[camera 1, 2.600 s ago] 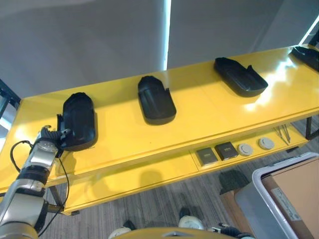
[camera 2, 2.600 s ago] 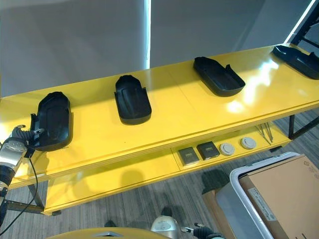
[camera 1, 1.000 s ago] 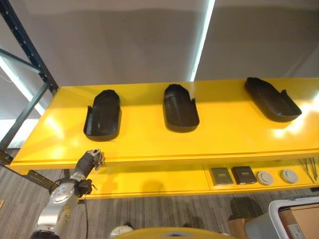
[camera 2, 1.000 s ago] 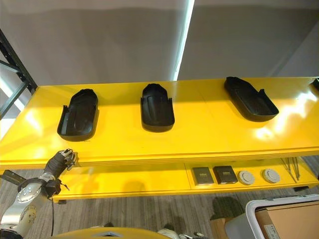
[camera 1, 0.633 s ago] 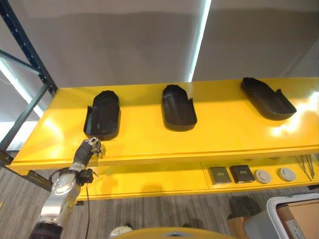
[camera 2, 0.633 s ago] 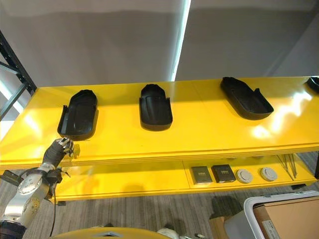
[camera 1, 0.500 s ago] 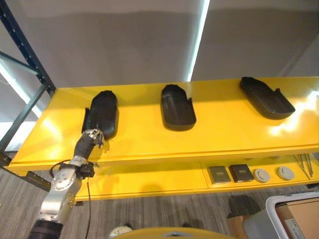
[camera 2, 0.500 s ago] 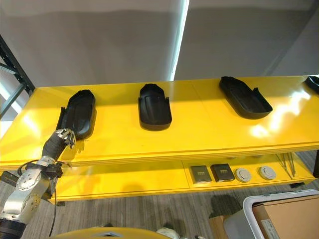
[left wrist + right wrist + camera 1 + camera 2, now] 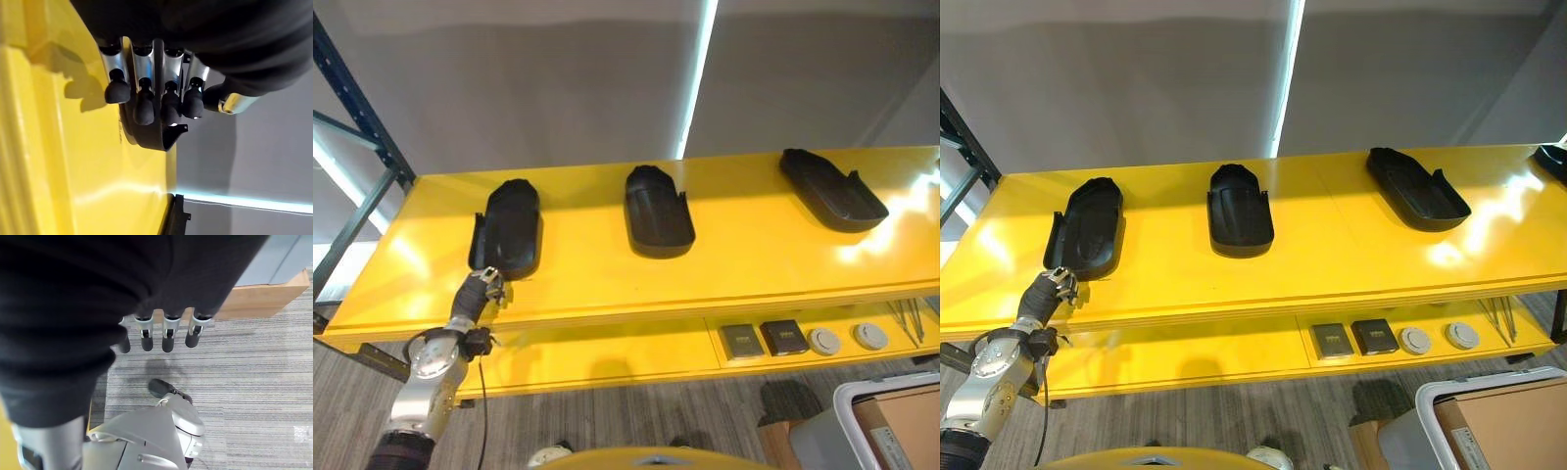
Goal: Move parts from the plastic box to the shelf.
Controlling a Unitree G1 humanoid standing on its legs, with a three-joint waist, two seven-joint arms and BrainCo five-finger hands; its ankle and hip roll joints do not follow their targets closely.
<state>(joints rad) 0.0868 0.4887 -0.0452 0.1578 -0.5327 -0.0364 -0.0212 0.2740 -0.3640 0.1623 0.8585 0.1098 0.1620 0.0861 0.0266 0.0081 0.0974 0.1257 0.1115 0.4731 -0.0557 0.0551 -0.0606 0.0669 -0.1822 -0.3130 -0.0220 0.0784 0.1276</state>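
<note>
I see my left robot hand (image 9: 483, 287) with closed fingers, empty, just at the near end of the leftmost black part (image 9: 507, 230) on the yellow shelf (image 9: 744, 245); right robot hand (image 9: 161, 333) hangs loose above floor.

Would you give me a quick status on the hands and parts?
Left hand closed at leftmost black part, holding nothing. Right hand open, low over floor. Three more parts on yellow shelf. Nothing in the way.

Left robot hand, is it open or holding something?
Neither: the left robot hand has closed fingers and holds nothing, hanging just short of the black part.
</note>
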